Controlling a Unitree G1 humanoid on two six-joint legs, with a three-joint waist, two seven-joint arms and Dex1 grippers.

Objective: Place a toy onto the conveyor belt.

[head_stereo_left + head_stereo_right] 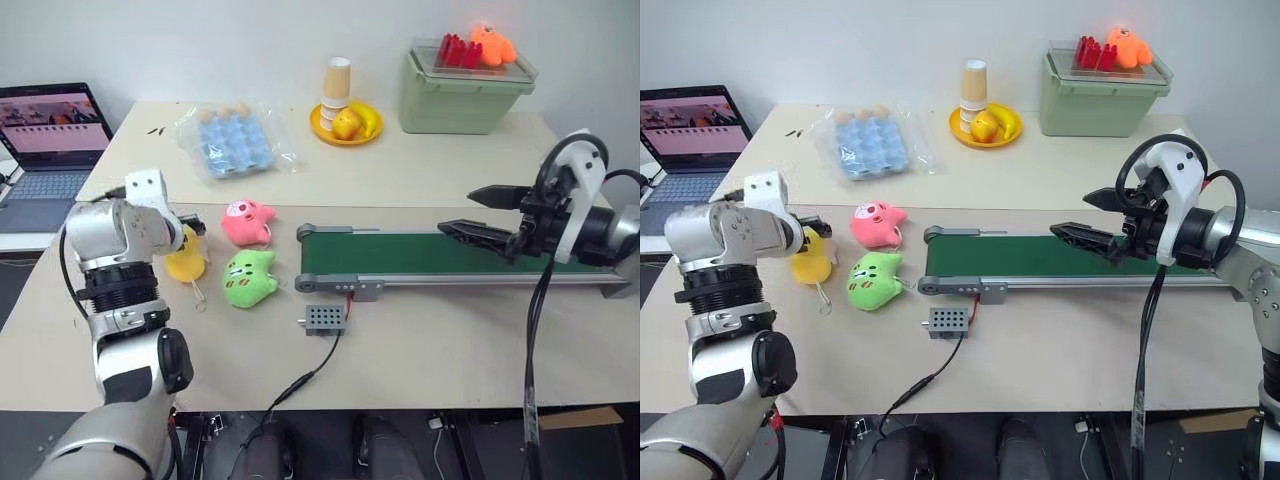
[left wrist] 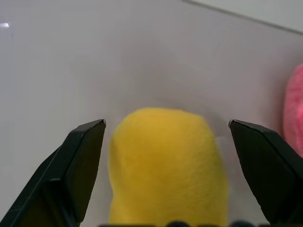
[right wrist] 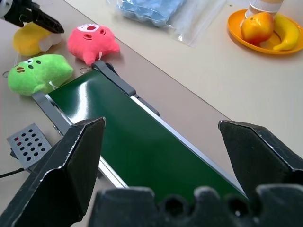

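Left arm: bent at frame left, left claw (image 2: 165,130) angled down, wide open astride the yellow toy (image 2: 165,165), gripping nothing. Right arm: frame right, right claw (image 1: 478,212) open, empty, over the conveyor belt (image 1: 400,255) at centre-right of the table (image 1: 450,340). Plush toys: three, namely yellow, pink toy (image 1: 246,222), green toy (image 1: 249,278), all left of belt.

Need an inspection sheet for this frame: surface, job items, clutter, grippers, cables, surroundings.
Surface: beige table.
Job's things: conveyor belt bare; yellow plush toy, pink plush toy and green plush toy beside its end.
Clutter: egg tray in bag, fruit plate, green lidded bin.
Grippers: left gripper open, straddling the yellow toy; right gripper open above the belt.
Cables: black cable from grey control box.
Surroundings: laptop.
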